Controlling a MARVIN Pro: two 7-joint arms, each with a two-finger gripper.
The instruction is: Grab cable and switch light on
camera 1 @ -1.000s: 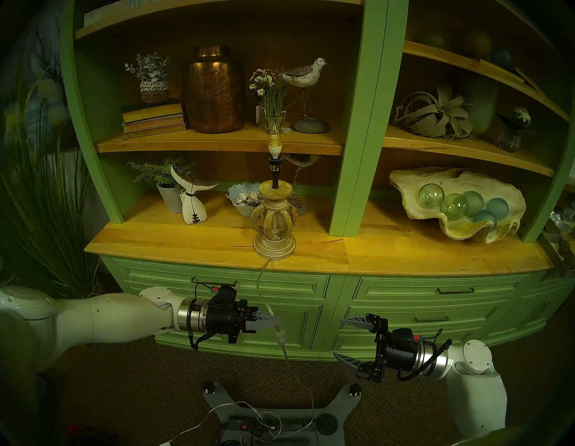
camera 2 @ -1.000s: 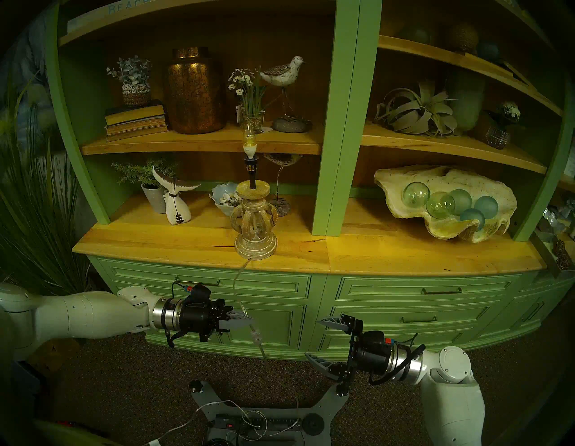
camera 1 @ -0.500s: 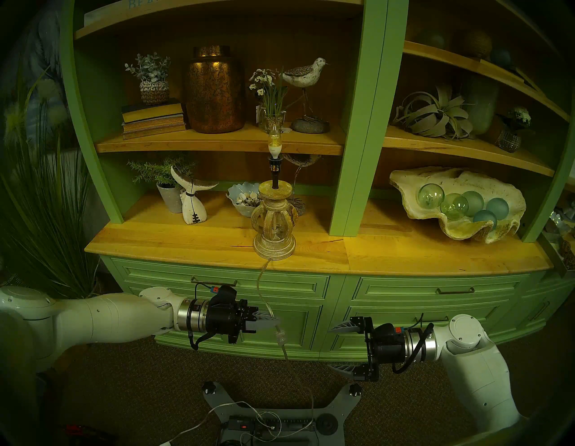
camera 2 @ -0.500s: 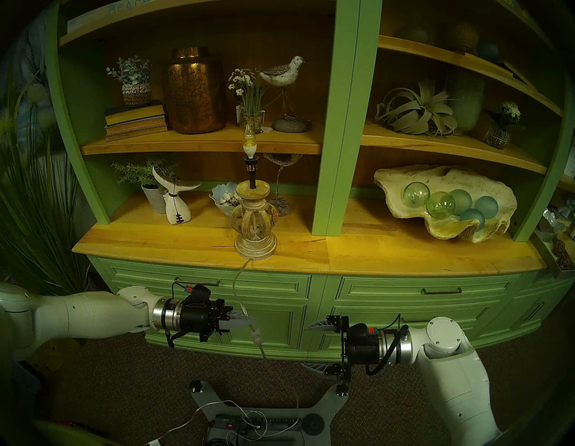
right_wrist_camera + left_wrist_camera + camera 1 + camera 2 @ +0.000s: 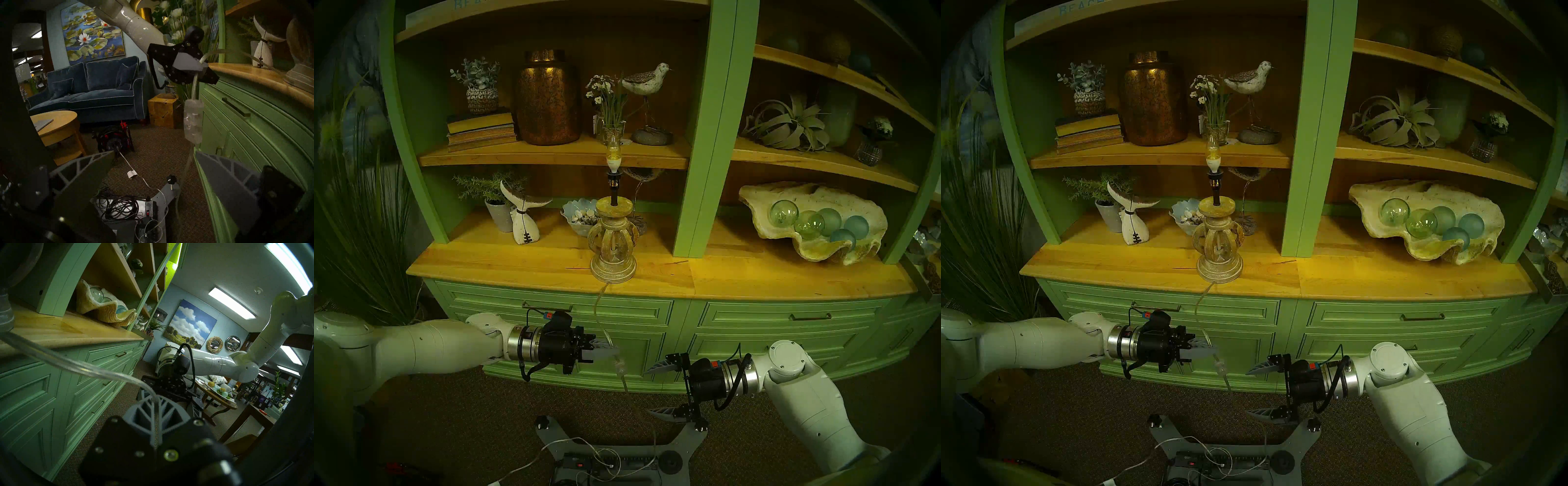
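cable (image 5: 598, 307): clear against the green drawers, so its run from the lamp base (image 5: 613, 268) to the left gripper (image 5: 616, 351) is faint; where it leaves the base is too small to tell.
inline switch (image 5: 193, 120): its button or rocker is a blur of clear plastic; no position can be read.
light (image 5: 613, 154): small and yellowish; lit or only reflecting, cannot tell.
pinch point: in the left wrist view the cord vanishes between the fingers (image 5: 153, 411).
top shelf lettering (image 5: 1081, 7): cut off by the upper edge.
far-right shelf items (image 5: 929, 244): lost in the dark rim.
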